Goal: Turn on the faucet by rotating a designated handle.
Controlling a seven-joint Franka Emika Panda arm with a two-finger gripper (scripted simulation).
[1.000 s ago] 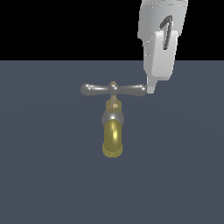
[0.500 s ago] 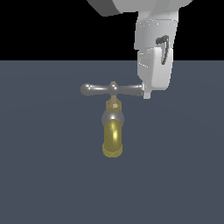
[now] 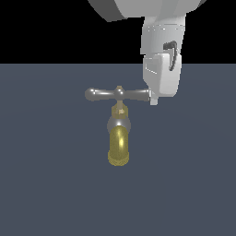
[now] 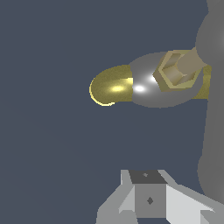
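At three o'clock of the faucet (image 3: 119, 138), the end effector (image 3: 154, 100) abutted the handle (image 3: 117, 94) tip — apparently to push it round — its opening impossible to tell.

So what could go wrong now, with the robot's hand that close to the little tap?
The gripper sits at the very tip of the handle, on the exterior view's right. The end is rounded, so a push there might slide off instead of turning it. In the wrist view the handle fills one edge, blurred, so actual contact is hard to confirm. A misjudged push could also press on the faucet rather than turn anything.
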